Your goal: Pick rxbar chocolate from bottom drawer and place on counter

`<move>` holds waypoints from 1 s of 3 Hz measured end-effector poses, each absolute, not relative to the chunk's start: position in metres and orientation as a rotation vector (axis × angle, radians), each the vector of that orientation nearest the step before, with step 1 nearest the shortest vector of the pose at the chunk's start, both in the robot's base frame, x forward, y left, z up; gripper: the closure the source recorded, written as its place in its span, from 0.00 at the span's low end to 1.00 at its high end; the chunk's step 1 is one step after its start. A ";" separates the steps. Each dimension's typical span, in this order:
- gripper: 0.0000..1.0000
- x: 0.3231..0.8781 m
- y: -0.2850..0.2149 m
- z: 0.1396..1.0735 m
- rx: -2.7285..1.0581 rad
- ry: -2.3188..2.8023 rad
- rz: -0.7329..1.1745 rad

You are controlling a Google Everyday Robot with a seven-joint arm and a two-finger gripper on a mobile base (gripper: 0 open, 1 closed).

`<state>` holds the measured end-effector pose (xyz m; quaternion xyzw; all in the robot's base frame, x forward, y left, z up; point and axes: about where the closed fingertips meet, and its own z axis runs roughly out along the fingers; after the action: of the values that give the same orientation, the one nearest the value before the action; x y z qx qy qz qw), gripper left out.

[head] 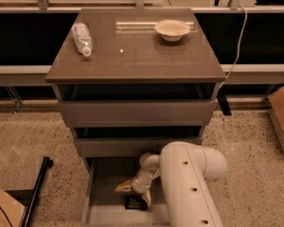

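Observation:
The bottom drawer point(106, 209) is pulled out at the foot of the cabinet, showing its flat grey floor. The rxbar chocolate point(135, 202), a small black bar, lies on that floor, partly covered by my gripper. My gripper point(134, 193) is down inside the drawer, right over the bar, its yellowish fingers point(123, 187) spread to either side of it. My white arm point(189, 188) fills the drawer's right part and hides it. The counter point(132, 56) is the glossy grey-brown top of the cabinet.
A clear plastic bottle point(82, 38) lies at the counter's left, a pale bowl point(172, 29) at its back right. The two upper drawers point(137, 112) are slightly open. A cardboard box point(283, 115) stands at right, a black bar point(37, 193) on the floor at left.

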<state>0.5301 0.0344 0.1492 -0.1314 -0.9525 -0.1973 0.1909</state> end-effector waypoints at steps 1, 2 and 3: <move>0.00 0.527 0.038 0.128 -0.388 -2.649 -0.526; 0.00 0.521 0.043 0.108 -0.392 -2.609 -0.509; 0.18 0.519 0.044 0.106 -0.397 -2.589 -0.511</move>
<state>0.5187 0.0437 0.1061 -0.1444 -0.9433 -0.1860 0.2341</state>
